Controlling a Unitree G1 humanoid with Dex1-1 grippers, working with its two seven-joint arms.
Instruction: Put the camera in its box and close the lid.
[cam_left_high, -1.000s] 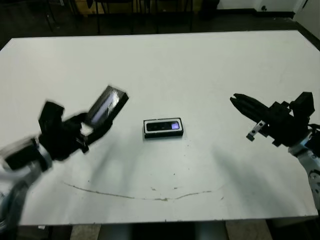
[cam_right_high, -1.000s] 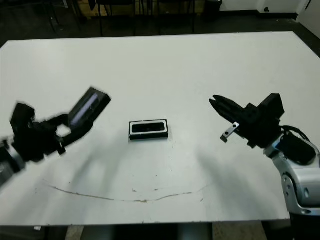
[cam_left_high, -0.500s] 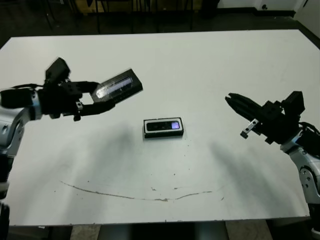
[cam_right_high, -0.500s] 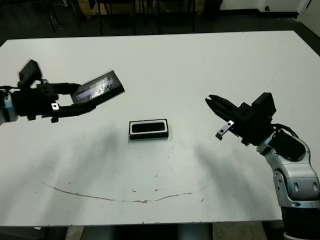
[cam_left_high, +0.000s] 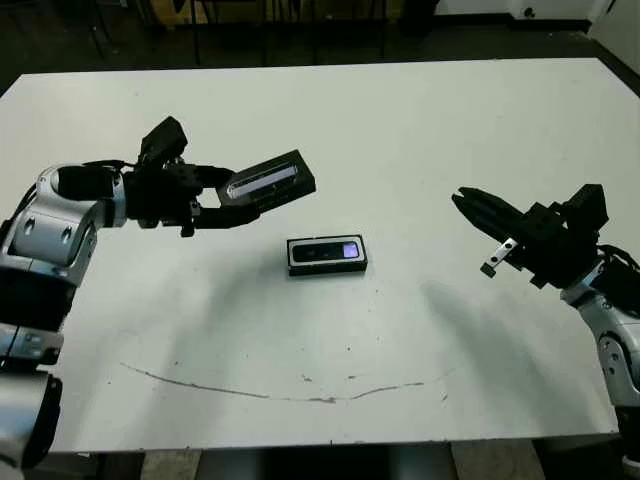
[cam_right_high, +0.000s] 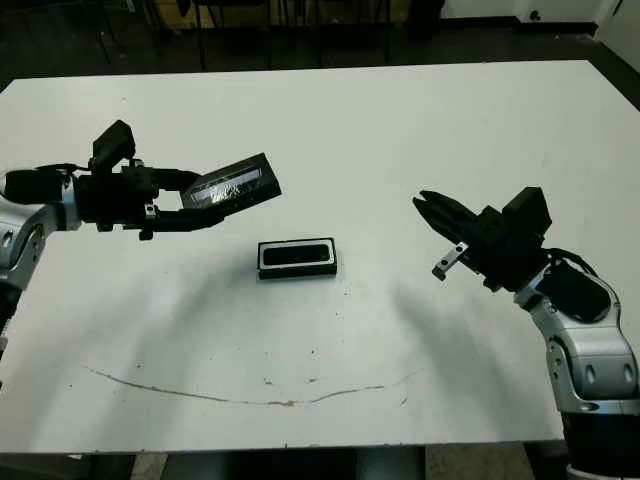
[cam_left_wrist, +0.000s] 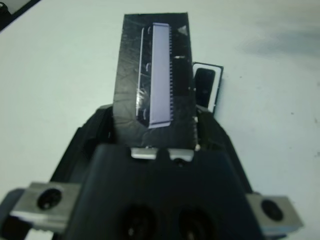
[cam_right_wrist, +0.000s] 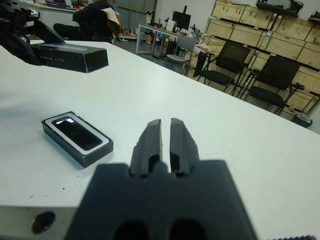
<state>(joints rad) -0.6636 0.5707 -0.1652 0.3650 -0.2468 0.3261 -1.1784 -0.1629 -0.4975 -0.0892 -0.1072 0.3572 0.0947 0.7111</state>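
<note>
The box lies flat in the middle of the white table, with the camera lying inside it, a purplish glint on its face. About a hand's width to the box's left and above the table, my left gripper is shut on one end of the lid, which tilts with its grey patch facing up. The left wrist view shows the lid in front of the box. Well to the right of the box, my right gripper hovers shut and holds nothing; its fingers point toward the box.
A thin dark scuff line curves across the table near its front edge. Dark chairs stand beyond the far edge. The right wrist view shows office chairs and stacked crates past the table.
My left arm has swung the lid up from the front left and carried it right, toward the box. The right gripper has barely moved. The box and camera are unchanged.
</note>
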